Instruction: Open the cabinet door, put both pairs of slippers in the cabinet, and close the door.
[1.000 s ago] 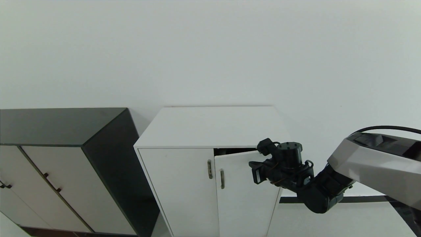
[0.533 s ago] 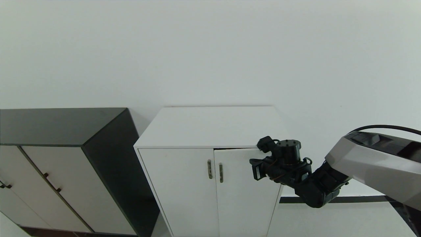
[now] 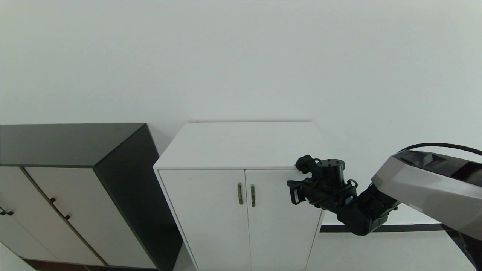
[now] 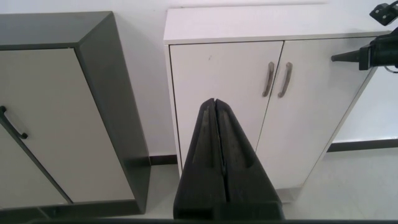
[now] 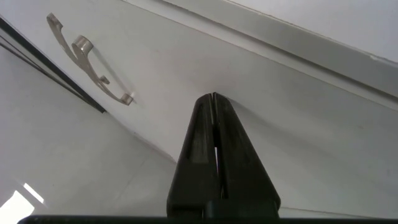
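Nearest to me, the left gripper (image 4: 215,106) hung well back from the furniture with its two fingers pressed together on nothing, pointed toward the left door (image 4: 217,81) of the white cabinet (image 3: 241,145).

Farther in, the right gripper (image 5: 214,98) was up against the right door (image 3: 280,222), near that door's upper outer corner, just under the cabinet's top edge. Its fingers were together too, holding nothing. The tip looked to be on the panel or just off it; I could not tell which. The two handles (image 3: 252,195) stood side by side at the doors' meeting edges, apart from the gripper and toward the middle of the cabinet front.

Both doors lay flush with the front, with no dark gap along the top edge or down the centre seam. I took this for the tail of the last step: the door pushed home. With the doors shut, I could not tell whether the slippers were inside.

The next move, to my mind, called for little. The right arm should draw straight back off the panel without brushing the handles or tugging the door out, and the seam wanted one look to see that it held.

Beyond, a dark cabinet (image 3: 124,180) stood beside the white one's left side, both backed against a plain pale wall (image 3: 241,56).
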You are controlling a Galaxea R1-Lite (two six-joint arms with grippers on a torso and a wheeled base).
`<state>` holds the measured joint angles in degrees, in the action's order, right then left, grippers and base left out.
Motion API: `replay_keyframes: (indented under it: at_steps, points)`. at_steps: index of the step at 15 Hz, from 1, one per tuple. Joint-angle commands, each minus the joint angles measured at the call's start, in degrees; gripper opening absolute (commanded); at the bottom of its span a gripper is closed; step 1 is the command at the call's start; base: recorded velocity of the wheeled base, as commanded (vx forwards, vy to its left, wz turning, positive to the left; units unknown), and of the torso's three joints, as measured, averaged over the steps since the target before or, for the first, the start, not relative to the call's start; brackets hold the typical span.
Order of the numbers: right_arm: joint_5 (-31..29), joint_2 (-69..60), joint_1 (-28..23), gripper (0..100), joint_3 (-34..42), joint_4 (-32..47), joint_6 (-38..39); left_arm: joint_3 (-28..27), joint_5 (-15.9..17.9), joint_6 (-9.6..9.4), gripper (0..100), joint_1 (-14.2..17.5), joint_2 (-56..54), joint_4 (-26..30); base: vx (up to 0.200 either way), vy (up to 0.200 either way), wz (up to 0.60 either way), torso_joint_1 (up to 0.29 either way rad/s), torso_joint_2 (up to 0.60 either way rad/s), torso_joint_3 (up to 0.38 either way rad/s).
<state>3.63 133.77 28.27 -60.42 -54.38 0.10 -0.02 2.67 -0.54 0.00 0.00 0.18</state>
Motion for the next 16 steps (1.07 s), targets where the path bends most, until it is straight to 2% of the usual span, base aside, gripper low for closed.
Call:
replay_keyframes:
  at_steps: [1,13,16]
  points:
    - [0.0,0.0,-0.2,0,-0.1,0.0,0.0,0.0,0.1,0.01,0,0.0,0.1,0.0,0.0,0.0,0.0,0.0,0.0,0.0]
    - [-0.5,-1.1,-0.6,0,0.8,-0.4,0.1,0.0,0.1,0.01,0,0.0,0.0,0.0,0.0,0.0,0.0,0.0,0.0,0.0]
    - [-3.5,-8.3,-0.4,0,8.5,-1.4,0.0,0.0,0.0,0.01,0,0.0,0.1,0.0,0.0,0.0,0.0,0.0,0.0,0.0]
